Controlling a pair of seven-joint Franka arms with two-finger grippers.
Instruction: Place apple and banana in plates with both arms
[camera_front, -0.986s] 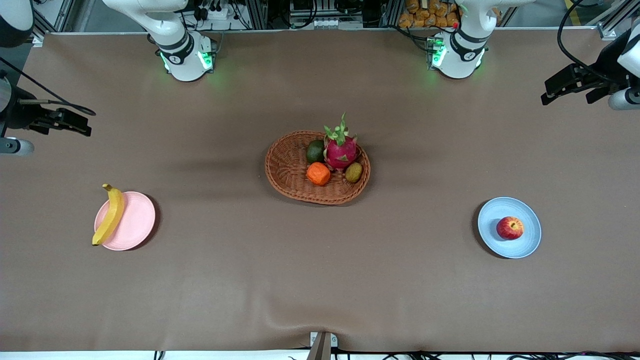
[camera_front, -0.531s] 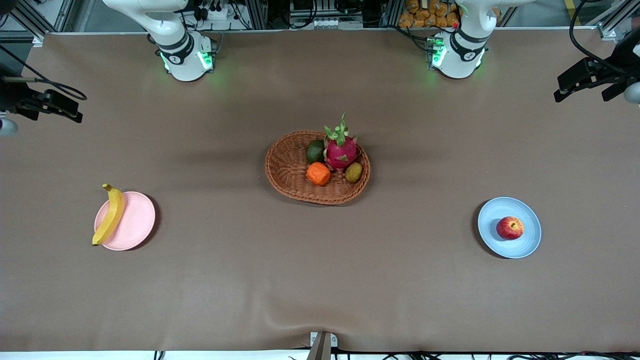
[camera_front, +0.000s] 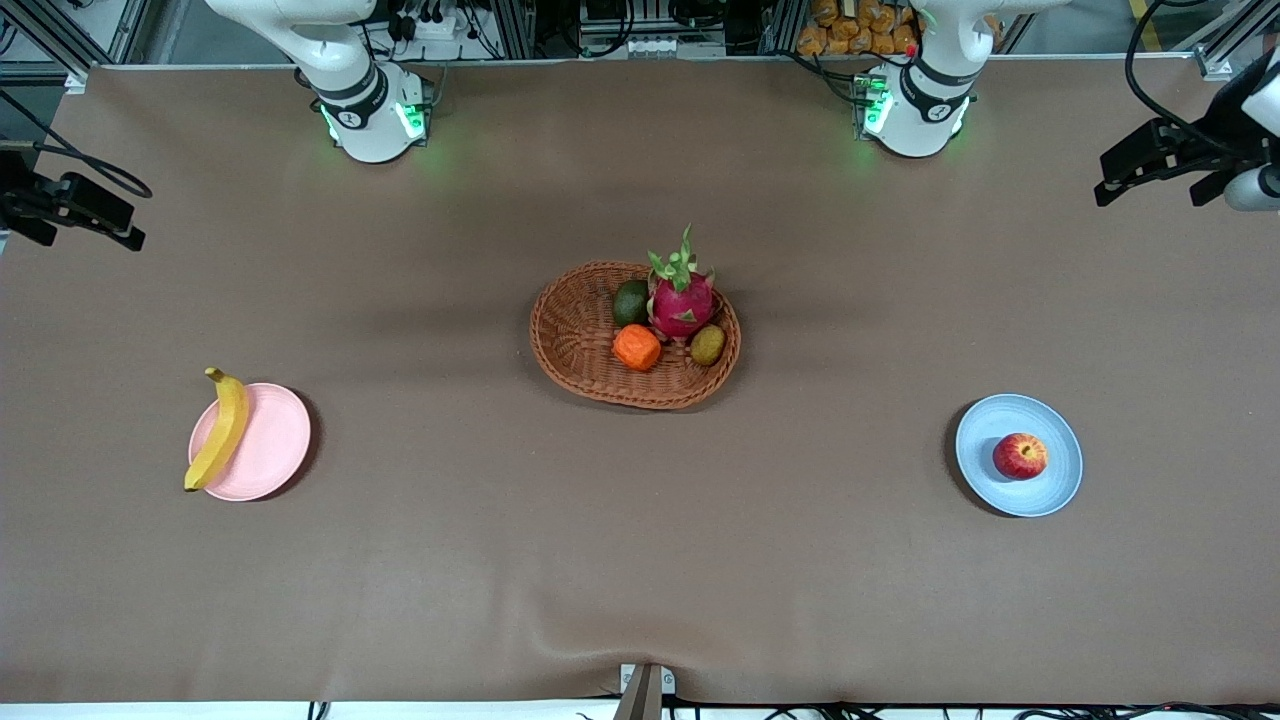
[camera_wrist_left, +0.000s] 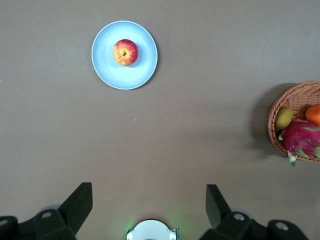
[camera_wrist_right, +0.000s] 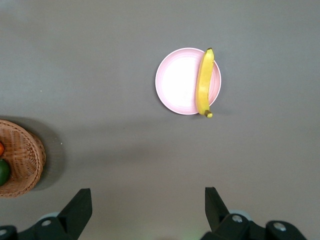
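Observation:
The yellow banana (camera_front: 220, 428) lies across the pale pink plate (camera_front: 270, 445), on the rim toward the right arm's end of the table, with both tips overhanging. It also shows in the right wrist view (camera_wrist_right: 204, 82) on that plate (camera_wrist_right: 177, 85). The red apple (camera_front: 1020, 456) sits in the pale blue plate (camera_front: 985, 430), as the left wrist view shows too: apple (camera_wrist_left: 125, 52), plate (camera_wrist_left: 112, 75). My right gripper (camera_front: 80, 225) (camera_wrist_right: 147, 207) is open and empty, high over its end of the table. My left gripper (camera_front: 1150, 185) (camera_wrist_left: 149, 205) is open and empty, high over its own end.
A brown wicker basket (camera_front: 570, 340) stands mid-table and holds a pink dragon fruit (camera_front: 681, 300), an orange fruit (camera_front: 637, 347) and two greenish fruits. Its rim shows in both wrist views (camera_wrist_left: 274, 112) (camera_wrist_right: 30, 160). The arm bases (camera_front: 372, 120) (camera_front: 915, 115) stand at the table's edge farthest from the front camera.
The right gripper has drifted outward and toward the bases' edge of the table. The left gripper has shifted slightly at its end. Banana, apple and plates have not moved.

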